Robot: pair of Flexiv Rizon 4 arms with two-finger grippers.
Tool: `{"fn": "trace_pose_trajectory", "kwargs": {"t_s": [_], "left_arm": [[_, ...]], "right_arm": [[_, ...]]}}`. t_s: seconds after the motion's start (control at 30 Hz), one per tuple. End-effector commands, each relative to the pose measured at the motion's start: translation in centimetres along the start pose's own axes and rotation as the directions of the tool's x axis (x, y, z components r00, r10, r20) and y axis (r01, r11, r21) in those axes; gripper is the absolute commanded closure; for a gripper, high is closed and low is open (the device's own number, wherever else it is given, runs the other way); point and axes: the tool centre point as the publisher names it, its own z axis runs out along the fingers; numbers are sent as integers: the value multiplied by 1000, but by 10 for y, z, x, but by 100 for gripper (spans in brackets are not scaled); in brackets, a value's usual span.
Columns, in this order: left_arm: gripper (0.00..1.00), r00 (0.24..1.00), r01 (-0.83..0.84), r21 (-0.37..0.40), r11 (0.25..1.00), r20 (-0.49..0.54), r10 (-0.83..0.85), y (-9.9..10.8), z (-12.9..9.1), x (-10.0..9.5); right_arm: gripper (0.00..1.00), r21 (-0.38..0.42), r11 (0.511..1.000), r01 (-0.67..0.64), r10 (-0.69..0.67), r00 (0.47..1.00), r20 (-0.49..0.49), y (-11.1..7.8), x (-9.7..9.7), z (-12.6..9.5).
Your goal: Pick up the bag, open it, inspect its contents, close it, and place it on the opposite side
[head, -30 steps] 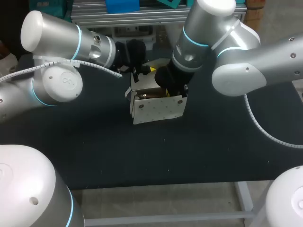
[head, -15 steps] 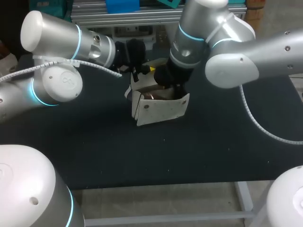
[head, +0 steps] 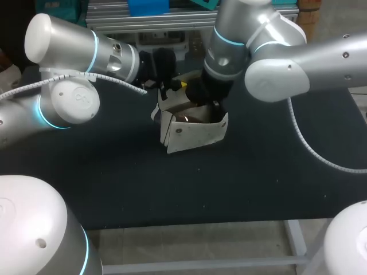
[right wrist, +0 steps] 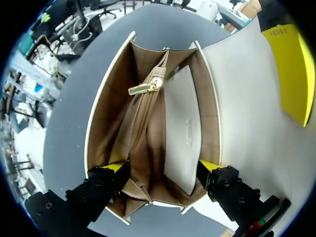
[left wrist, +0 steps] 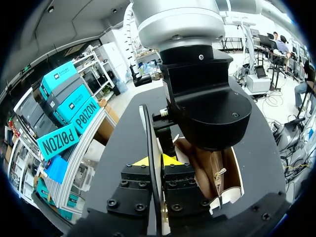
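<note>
An open white bag (head: 195,133) stands on the dark table a little behind its middle. My left gripper (head: 179,86) is at the bag's back left, shut on its raised white flap (left wrist: 148,129); the left wrist view shows the thin flap pinched between the yellow tips (left wrist: 156,160). My right gripper (head: 202,109) hangs over the bag's mouth, open. In the right wrist view its fingers (right wrist: 163,170) stand wide apart at the two walls of the bag (right wrist: 103,123). The tan lining, a gold zip pull (right wrist: 143,88) and a pale inner pocket (right wrist: 182,128) show inside.
The black tabletop (head: 258,177) stretches bare to the bag's left, right and front. Its front edge (head: 229,222) runs across the near side. Both arms crowd the space just behind the bag.
My right gripper went from shut to wide open over the bag's mouth. The bag tilted and shifted slightly, its mouth now wider. The left gripper kept its hold.
</note>
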Motion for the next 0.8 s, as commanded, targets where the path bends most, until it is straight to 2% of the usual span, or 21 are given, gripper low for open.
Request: {"fn": "trace_pose_trajectory", "kwargs": {"t_s": [0.03, 0.57, 0.6, 0.63, 0.67, 0.7, 0.73, 0.77, 0.8], "left_arm": [[100, 1000, -3, 6, 1000, -1, 3, -4, 3, 5], [100, 1000, -4, 5, 1000, -4, 4, -4, 4, 4], [100, 1000, -4, 4, 1000, -5, 4, -4, 4, 4], [100, 1000, -5, 4, 1000, -5, 5, -4, 4, 4], [100, 1000, -5, 5, 1000, -8, 5, -4, 5, 4], [100, 1000, -5, 5, 1000, -9, 5, -4, 5, 4], [100, 1000, -5, 5, 1000, -9, 5, -4, 5, 4], [100, 1000, -5, 5, 1000, -10, 5, -4, 5, 4], [100, 1000, -5, 5, 1000, -10, 5, -4, 5, 4]], "right_arm": [[7, 7, 1000, 1, -1, 999, -35, 2, -6, 7], [7, 7, 1000, 3, -3, 1000, -25, 2, -8, 5], [9, 5, 1000, 3, -3, 1000, -16, 2, -8, 5], [18, 5, 1000, 5, -5, 1000, 0, 2, -9, 3], [52, 2, 1000, 7, -7, 1000, 18, 3, -9, 1], [67, 1, 1000, 9, -9, 999, 42, 3, -8, -1], [91, -4, 1000, 12, -12, 998, 60, 4, -8, -4], [100, -3, 1000, 14, -13, 997, 78, 4, -8, -7], [100, -6, 1000, 14, -14, 995, 98, 4, -7, -10]]}}
